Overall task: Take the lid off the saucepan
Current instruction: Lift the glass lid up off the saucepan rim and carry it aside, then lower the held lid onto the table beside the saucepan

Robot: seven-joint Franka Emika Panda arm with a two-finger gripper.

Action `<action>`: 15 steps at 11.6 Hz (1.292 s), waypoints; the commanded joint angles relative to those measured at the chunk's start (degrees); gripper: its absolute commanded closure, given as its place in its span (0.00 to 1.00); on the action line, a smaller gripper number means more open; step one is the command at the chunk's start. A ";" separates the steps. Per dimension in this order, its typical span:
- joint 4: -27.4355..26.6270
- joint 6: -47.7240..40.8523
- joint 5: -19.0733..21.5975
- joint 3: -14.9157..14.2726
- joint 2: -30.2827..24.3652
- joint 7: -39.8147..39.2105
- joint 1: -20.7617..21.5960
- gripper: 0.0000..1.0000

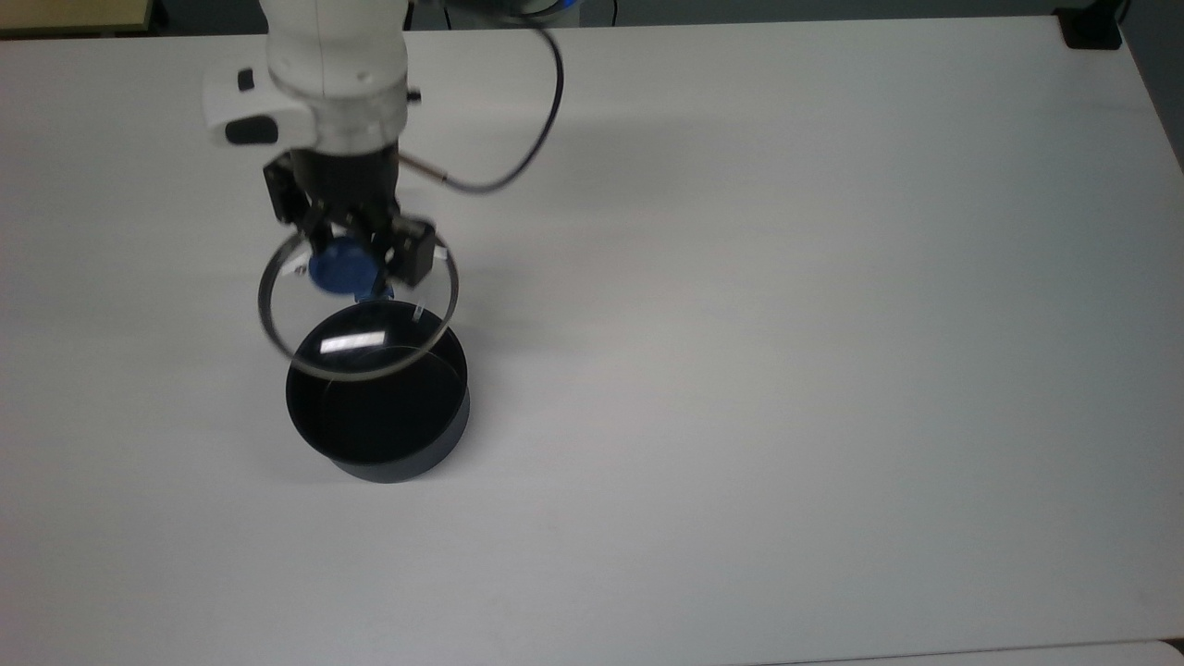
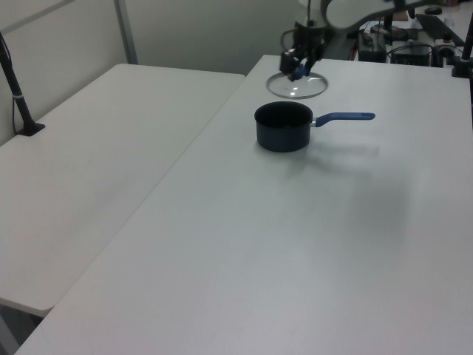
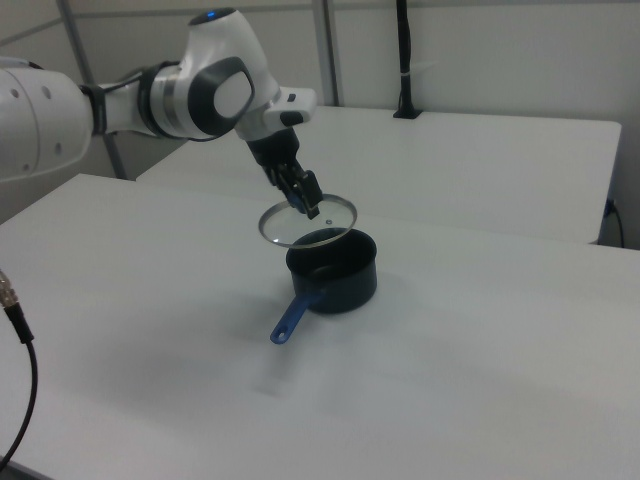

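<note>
from my seat, top view, left to right: gripper is clamped on the blue knob of the lid, which hangs in the air clear of the saucepan. the pan sits open on the table, nearer the top view's left edge.

**A robotics lab bench**

Plain white tables stand pushed together against bare pale walls, in the manner of a lab. A white robot arm fills the right view's upper left. Black camera posts are clamped to table edges, and equipment with cables crowds the left view's upper right.
</note>
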 commanded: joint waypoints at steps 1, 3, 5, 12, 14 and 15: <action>-6.43 -9.99 3.01 3.45 -8.95 -20.13 -2.71 0.63; -14.58 -10.28 3.02 6.69 -14.56 -26.31 -3.41 0.62; -24.59 -8.80 3.28 7.41 -21.85 -30.03 -2.98 0.62; -47.05 11.07 3.81 13.30 -25.16 -23.28 -1.58 0.62; -47.14 11.95 3.37 13.30 -21.99 -21.95 -1.04 0.62; -47.06 13.17 2.94 13.30 -19.98 -20.03 -0.43 0.61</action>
